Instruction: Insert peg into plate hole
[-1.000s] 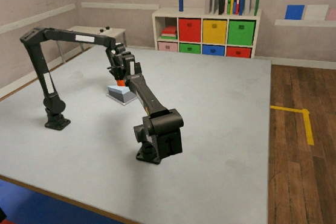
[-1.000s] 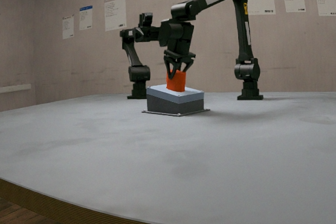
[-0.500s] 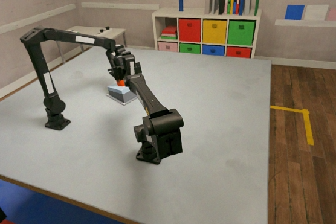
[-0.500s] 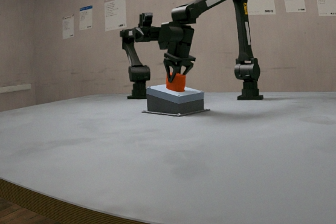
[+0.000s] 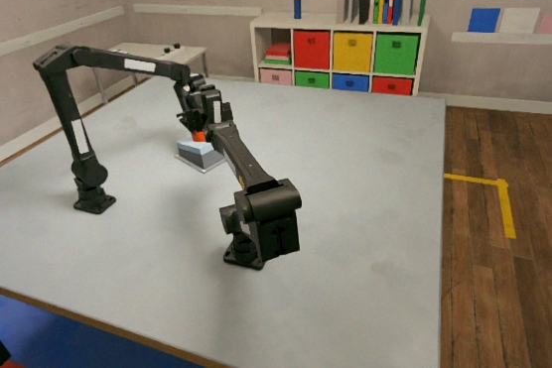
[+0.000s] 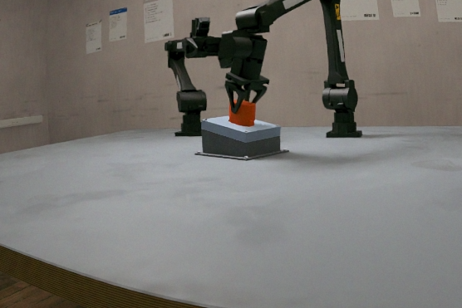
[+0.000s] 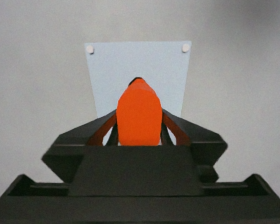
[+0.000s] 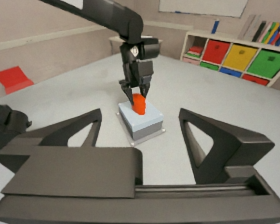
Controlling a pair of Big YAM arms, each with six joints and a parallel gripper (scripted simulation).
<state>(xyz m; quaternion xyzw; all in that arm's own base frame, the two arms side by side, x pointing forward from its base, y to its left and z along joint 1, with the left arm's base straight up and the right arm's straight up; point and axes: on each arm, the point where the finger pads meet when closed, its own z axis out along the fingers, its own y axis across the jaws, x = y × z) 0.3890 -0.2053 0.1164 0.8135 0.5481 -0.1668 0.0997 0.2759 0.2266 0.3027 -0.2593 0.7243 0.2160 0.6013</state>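
The orange peg (image 5: 199, 137) (image 6: 243, 115) (image 7: 139, 120) (image 8: 139, 105) stands at the plate (image 5: 186, 144) (image 6: 264, 126) (image 7: 111, 62) (image 8: 130, 114), depth hidden. Left jaws (image 5: 192, 127) (image 6: 245, 105) flank it from 12 o'clock, presumably for straight insertion; whether they pinch, I can't tell. Right jaws are spread, leaving room.
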